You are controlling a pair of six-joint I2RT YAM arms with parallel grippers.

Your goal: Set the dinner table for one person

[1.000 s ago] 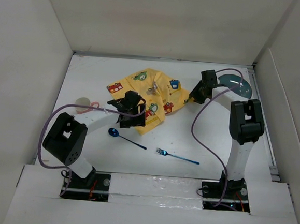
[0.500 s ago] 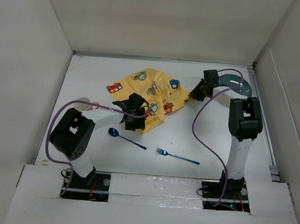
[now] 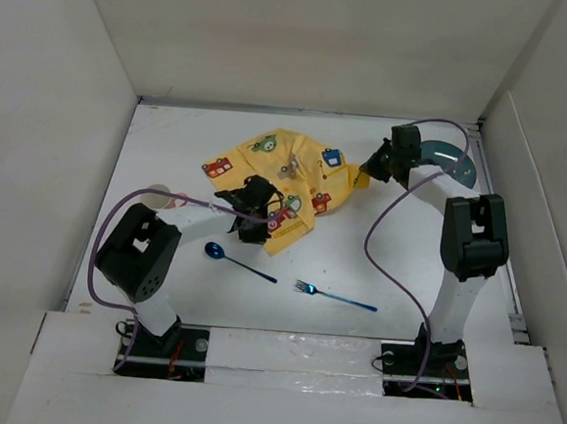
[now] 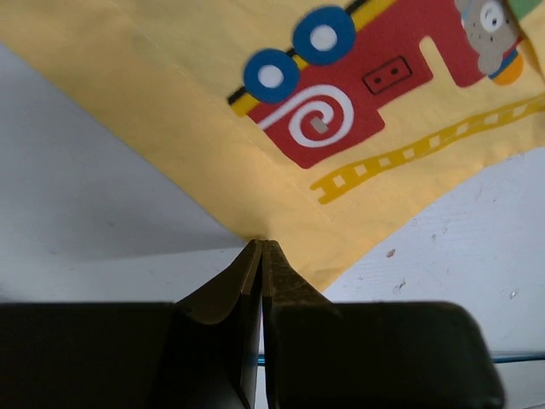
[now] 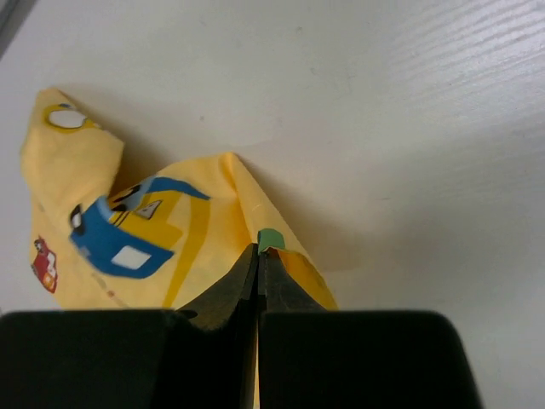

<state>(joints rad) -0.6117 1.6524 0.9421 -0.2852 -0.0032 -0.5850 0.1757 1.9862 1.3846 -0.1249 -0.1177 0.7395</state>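
Observation:
A crumpled yellow placemat [image 3: 282, 173] with cartoon cars lies mid-back on the white dinner table [image 3: 389, 250]. My left gripper [image 3: 256, 229] is at the cloth's near-left edge. In the left wrist view its jaws [image 4: 262, 245] are shut, pinching that edge of the placemat [image 4: 255, 102] beside a red train print. My right gripper [image 3: 363, 177] is at the cloth's right corner. There the jaws [image 5: 258, 250] are shut on the placemat [image 5: 170, 247] at a small green tag, and the corner is raised off the table.
A blue spoon [image 3: 236, 259] and a blue fork [image 3: 334, 297] lie on the table in front of the placemat. A teal plate [image 3: 456, 165] sits at the back right behind the right arm. A cup [image 3: 157, 197] stands at the left edge. White walls enclose the table.
Both grippers have closed on the placemat. The left gripper came down slightly at the cloth's near edge. The right gripper shifted slightly back, pulling its corner up.

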